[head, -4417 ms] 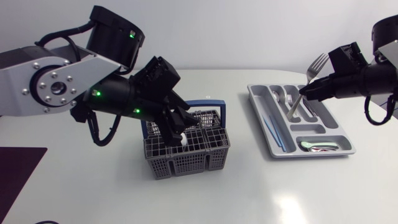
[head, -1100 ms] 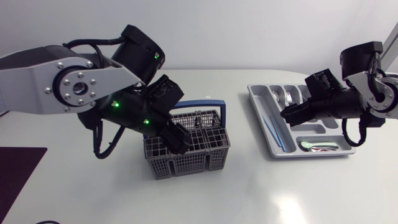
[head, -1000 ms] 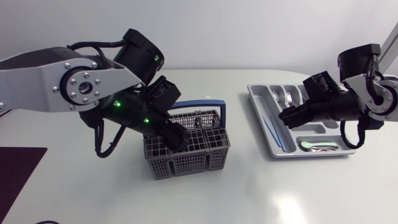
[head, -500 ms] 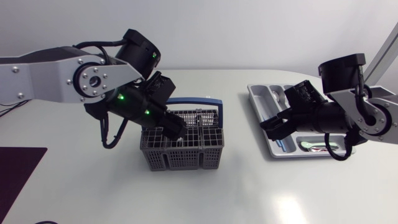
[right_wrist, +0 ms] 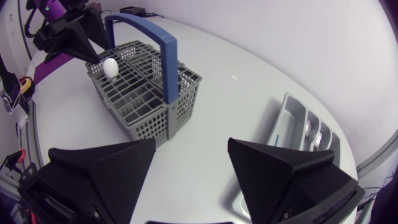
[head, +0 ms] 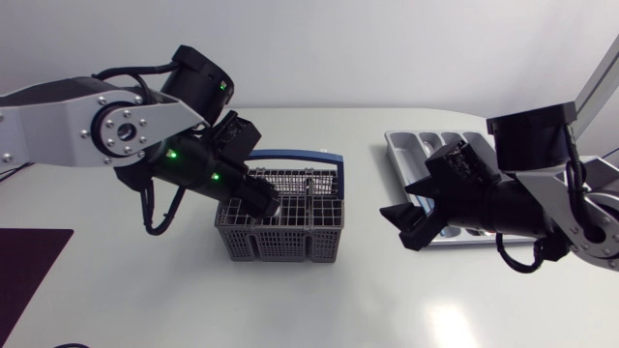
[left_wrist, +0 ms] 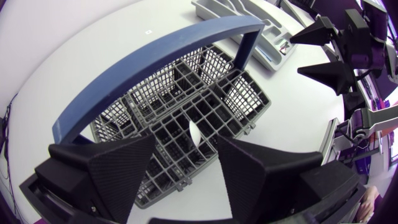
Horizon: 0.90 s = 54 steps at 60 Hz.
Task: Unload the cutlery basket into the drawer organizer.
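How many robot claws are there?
2. The left gripper hangs open over the cutlery basket; the right gripper is open between it and the drawer organizer. None seem hidden.

Setting: robotics lab
Sign: left arm (head: 87, 126) and right arm (head: 546, 198) over a plain white table (head: 319, 300)
Props: cutlery basket (head: 280, 242) and drawer organizer (head: 426, 147) set on it

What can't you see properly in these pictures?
Head view: my right arm covers most of the drawer organizer, so its contents are hidden.
Both wrist views: the white thing in the cutlery basket shows only a round tip; the grid hides the rest.
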Each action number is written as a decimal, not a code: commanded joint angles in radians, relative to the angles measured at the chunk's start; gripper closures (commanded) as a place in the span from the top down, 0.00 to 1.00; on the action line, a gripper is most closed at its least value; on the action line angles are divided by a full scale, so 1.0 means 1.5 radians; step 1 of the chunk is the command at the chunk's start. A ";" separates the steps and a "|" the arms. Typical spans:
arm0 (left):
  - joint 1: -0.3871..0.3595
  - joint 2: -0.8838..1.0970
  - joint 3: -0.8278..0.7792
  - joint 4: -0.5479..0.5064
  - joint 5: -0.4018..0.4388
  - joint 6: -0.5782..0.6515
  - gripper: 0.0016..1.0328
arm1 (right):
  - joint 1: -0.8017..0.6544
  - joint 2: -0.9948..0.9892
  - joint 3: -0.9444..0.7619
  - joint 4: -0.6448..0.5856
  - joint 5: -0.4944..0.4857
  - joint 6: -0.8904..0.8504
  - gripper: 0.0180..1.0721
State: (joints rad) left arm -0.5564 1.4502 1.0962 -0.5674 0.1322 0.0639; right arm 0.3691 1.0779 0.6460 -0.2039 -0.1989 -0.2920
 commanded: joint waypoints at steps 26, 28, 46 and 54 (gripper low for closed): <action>-0.010 -0.008 -0.107 0.129 -0.011 -0.006 0.83 | 0.022 -0.021 -0.028 0.013 0.004 -0.009 0.80; -0.008 -0.008 -0.113 0.137 -0.012 -0.009 0.83 | 0.022 -0.021 -0.029 0.013 0.004 -0.009 0.80; -0.024 -0.013 -0.159 0.224 -0.031 -0.026 0.83 | 0.022 -0.018 -0.035 0.025 0.004 -0.009 0.80; -0.033 -0.013 -0.171 0.256 -0.032 -0.031 0.74 | 0.021 -0.018 -0.038 0.031 0.004 -0.009 0.80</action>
State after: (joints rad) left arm -0.5945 1.4349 0.8654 -0.2047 0.0948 0.0444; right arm 0.4004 1.0565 0.6235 -0.1730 -0.1974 -0.2924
